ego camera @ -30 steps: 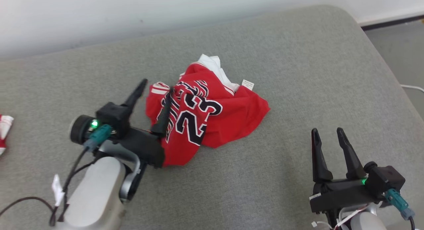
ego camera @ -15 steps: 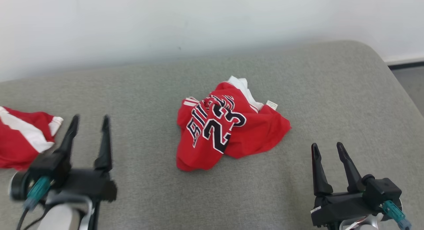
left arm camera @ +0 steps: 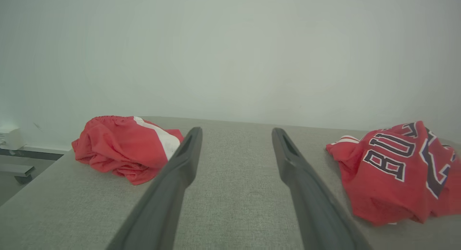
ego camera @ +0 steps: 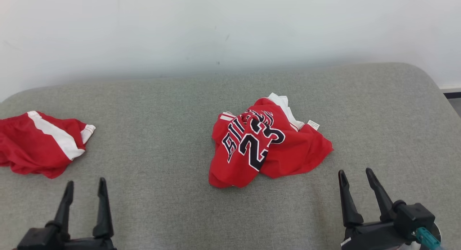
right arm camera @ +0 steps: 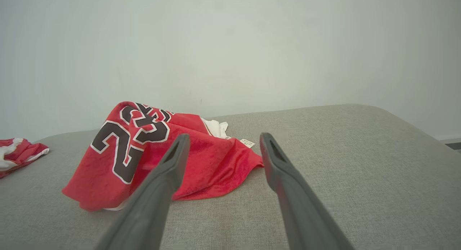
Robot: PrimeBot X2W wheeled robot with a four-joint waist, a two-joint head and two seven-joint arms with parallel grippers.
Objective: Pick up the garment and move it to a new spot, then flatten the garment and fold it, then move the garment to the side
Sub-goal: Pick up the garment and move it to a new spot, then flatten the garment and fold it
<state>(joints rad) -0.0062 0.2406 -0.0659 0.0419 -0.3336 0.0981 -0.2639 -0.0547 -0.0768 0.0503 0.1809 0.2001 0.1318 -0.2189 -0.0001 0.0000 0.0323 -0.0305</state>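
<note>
The left gripper [ego camera: 86,181] and right gripper [ego camera: 354,171] are hanging wide open and empty, and the shirt [ego camera: 268,143] is lying crumpled.

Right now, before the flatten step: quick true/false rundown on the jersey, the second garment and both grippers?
1. The left gripper grips the jersey. False: it is open, empty and apart from the jersey.
2. The jersey lies crumpled on the grey cushion, number 23 showing. True.
3. The striped red garment lies to the right of the jersey. False: it lies off to the robot's left of it.
4. The right gripper is open and holds nothing. True.
</note>
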